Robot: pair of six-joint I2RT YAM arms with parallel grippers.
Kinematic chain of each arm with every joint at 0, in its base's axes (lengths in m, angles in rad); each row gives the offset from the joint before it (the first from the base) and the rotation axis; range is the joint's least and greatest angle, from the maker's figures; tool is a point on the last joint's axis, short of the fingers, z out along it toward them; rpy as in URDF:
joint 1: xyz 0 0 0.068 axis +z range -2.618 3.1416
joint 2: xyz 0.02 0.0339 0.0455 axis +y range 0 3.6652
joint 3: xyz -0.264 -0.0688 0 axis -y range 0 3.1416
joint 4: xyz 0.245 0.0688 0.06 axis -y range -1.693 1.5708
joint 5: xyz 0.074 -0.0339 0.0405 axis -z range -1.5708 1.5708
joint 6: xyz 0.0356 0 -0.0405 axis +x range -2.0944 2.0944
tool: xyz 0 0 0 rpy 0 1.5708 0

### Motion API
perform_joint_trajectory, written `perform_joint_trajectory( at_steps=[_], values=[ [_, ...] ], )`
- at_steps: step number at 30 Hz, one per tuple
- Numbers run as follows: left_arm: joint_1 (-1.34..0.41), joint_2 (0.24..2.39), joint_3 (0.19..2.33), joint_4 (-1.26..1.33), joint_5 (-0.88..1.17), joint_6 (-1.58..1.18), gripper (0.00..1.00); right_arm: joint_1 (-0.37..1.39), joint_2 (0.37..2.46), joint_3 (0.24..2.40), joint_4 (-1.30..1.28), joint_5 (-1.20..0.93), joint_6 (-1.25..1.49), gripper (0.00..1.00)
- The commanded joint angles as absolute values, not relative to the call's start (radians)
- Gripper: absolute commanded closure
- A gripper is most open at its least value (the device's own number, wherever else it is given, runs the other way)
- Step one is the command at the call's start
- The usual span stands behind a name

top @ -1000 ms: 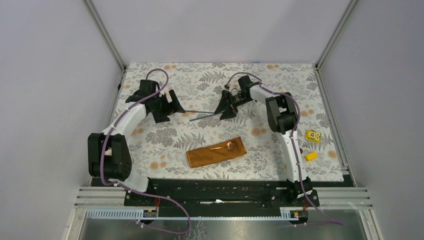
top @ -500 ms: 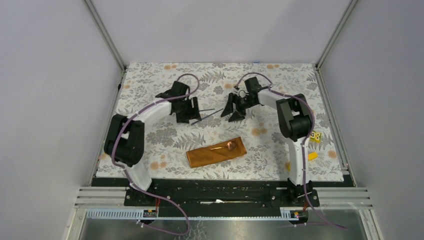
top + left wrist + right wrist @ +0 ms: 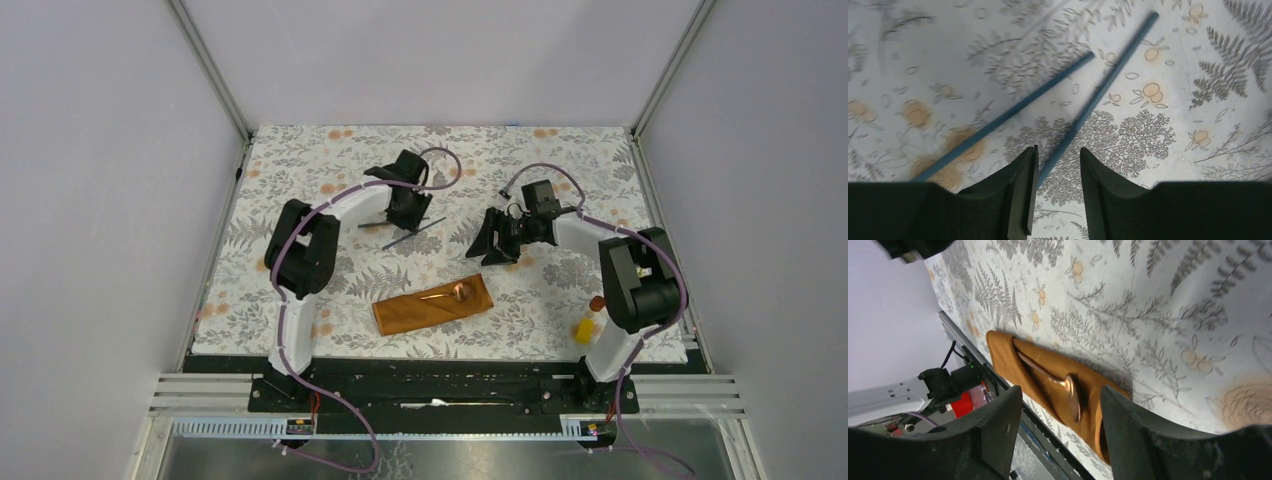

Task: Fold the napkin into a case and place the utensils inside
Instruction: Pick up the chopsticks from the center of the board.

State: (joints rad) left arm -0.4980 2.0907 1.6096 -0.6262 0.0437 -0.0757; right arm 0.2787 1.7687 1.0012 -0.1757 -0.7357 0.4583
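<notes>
Your two arms match: white links between black joint housings, on the left arm (image 3: 345,205) and the right arm (image 3: 580,232) alike. A purple cable (image 3: 440,160) loops off each wrist toward 12 o'clock. The left gripper (image 3: 1058,150) has matte black wedge-shaped fingers, and the right gripper (image 3: 1060,390) has the same, dusty and scuffed.

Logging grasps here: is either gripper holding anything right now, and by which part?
Nothing yet. The left gripper flanks one blue rod near its end, gaps showing; the right gripper hangs empty.
</notes>
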Motion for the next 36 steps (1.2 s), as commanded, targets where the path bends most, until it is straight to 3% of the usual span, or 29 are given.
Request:
perform_joint_trajectory(
  at_steps=[1,6,13,23,29,36],
  values=[
    [-0.539,2.137,1.670,-0.655,0.012,0.033,0.60,0.282,1.660,0.947,-0.126,-0.777,0.460,0.35],
    [-0.550,2.195,1.690,-0.673,0.003,0.048,0.63,0.282,1.614,0.899,-0.123,-0.788,0.439,0.36],
    [-0.549,2.238,1.667,-0.724,-0.117,0.153,0.94,0.282,1.580,0.883,-0.149,-0.815,0.416,0.39],
    [-0.543,2.061,1.427,-0.659,-0.057,0.463,0.99,0.282,1.535,0.828,-0.134,-0.852,0.431,0.43],
    [-0.512,2.064,1.481,-0.673,0.070,0.398,1.00,0.282,1.535,0.807,-0.116,-0.858,0.430,0.43],
    [-0.517,1.899,1.400,-0.567,0.147,0.334,1.00,0.282,1.543,0.797,-0.097,-0.863,0.435,0.44]
  ],
)
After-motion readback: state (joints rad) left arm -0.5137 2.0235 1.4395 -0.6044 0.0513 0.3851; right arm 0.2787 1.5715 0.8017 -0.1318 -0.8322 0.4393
